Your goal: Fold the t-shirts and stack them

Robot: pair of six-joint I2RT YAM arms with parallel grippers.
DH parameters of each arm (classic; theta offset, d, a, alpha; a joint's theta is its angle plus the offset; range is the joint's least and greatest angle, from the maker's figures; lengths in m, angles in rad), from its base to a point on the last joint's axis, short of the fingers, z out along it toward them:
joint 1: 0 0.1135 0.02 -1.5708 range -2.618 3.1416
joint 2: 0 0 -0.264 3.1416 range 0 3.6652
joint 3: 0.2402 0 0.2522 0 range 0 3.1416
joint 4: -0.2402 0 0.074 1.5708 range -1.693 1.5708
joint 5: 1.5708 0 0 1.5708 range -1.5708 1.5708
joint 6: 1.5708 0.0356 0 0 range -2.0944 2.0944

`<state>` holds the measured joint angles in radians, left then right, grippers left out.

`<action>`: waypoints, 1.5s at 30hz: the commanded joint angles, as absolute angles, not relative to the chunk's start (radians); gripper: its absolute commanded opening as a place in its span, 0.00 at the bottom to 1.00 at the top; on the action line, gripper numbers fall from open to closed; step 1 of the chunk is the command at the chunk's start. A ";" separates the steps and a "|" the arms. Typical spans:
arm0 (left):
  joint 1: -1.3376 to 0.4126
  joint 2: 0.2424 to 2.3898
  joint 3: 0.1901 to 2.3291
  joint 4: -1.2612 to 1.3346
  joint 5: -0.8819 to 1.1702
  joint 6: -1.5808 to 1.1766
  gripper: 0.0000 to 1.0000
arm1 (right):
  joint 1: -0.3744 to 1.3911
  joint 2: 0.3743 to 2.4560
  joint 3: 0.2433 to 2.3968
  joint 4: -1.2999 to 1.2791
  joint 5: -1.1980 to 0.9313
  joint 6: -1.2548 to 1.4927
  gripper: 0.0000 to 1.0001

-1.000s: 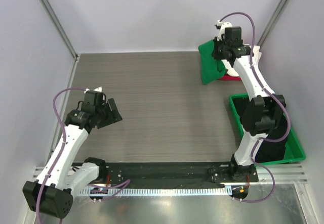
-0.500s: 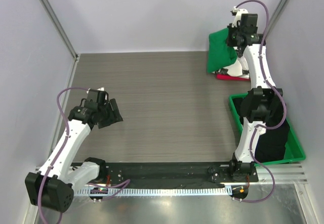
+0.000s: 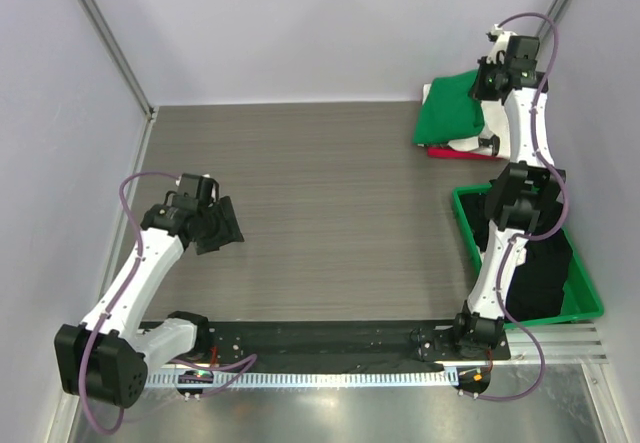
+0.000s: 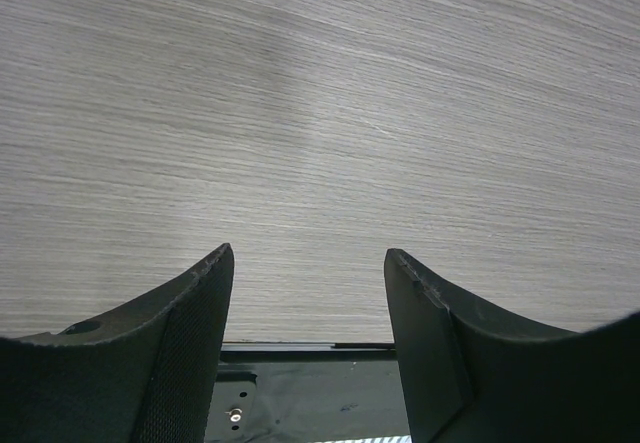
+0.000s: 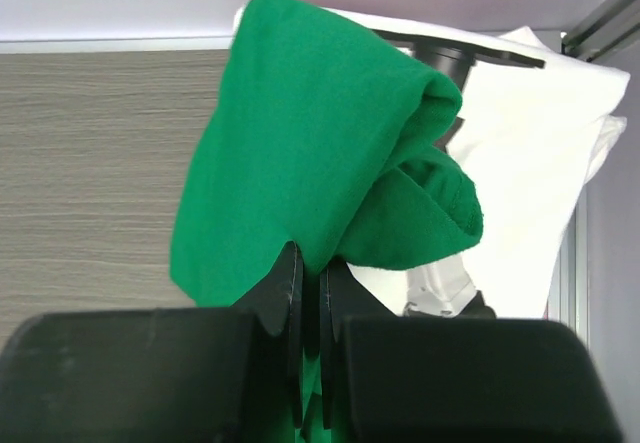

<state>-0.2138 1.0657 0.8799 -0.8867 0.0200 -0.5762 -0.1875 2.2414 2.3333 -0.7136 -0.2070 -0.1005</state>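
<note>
Well, grey woodgrain table (image 3: 330, 193), pale walls (image 3: 300, 23); L gripper (image 4: 308, 253) agape, empty; R gripper (image 5: 312, 259) pinches green tee (image 5: 300, 133).

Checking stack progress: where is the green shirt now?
Top view: the green shirt sits in the far right corner, pinched by the right gripper, over the white shirt and red shirt.

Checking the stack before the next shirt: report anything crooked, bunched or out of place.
The green shirt hangs bunched from the shut right gripper, over the white shirt in the far right corner, not lying flat. Nothing else stands out.
</note>
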 commanded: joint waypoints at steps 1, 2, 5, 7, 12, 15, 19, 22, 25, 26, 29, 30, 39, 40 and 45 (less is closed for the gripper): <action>-0.209 1.071 0.881 -0.867 0.029 -0.584 0.63 | -0.236 2.264 2.410 -0.690 -0.277 -0.110 0.01; -0.209 1.074 0.881 -0.867 0.031 -0.584 0.63 | -0.247 2.275 2.424 -0.689 -0.282 -0.112 0.01; -0.209 1.084 0.881 -0.868 0.037 -0.583 0.63 | -0.299 2.338 2.489 -0.687 -0.290 -0.110 0.02; -0.209 1.094 0.882 -0.870 0.037 -0.583 0.62 | -0.346 2.419 2.538 -0.683 -0.293 -0.082 0.31; -0.209 1.088 0.882 -0.868 0.043 -0.581 0.62 | -0.390 2.494 2.625 -0.675 -0.266 0.058 0.73; -0.209 1.078 0.881 -0.865 0.052 -0.578 0.62 | -0.376 2.445 2.603 -0.663 -0.259 0.116 0.84; -0.210 1.049 0.881 -0.864 0.057 -0.577 0.62 | -0.324 2.312 2.511 -0.632 -0.247 0.144 0.86; -0.209 1.029 0.881 -0.859 0.057 -0.575 0.63 | -0.259 2.211 2.445 -0.637 -0.227 0.167 0.87; -0.210 1.002 0.879 -0.856 0.057 -0.574 0.63 | -0.160 2.114 2.407 -0.704 -0.189 0.158 0.87; -0.210 0.987 0.879 -0.854 0.060 -0.574 0.63 | -0.129 2.093 2.389 -0.751 -0.157 0.150 0.87; -0.210 0.970 0.874 -0.847 0.066 -0.572 0.64 | -0.026 1.965 2.245 -0.788 -0.118 0.184 0.87; -0.212 0.963 0.874 -0.848 0.064 -0.574 0.65 | -0.006 1.916 2.180 -0.773 -0.120 0.202 0.87; -0.218 0.908 0.870 -0.835 0.063 -0.578 0.99 | 0.325 1.156 0.981 -0.050 -0.132 0.504 1.00; -0.219 0.902 0.870 -0.834 0.074 -0.574 1.00 | 0.349 1.120 0.919 -0.014 -0.127 0.527 1.00; -0.221 0.904 0.871 -0.836 0.066 -0.577 1.00 | 0.512 0.942 0.645 0.060 -0.028 0.627 1.00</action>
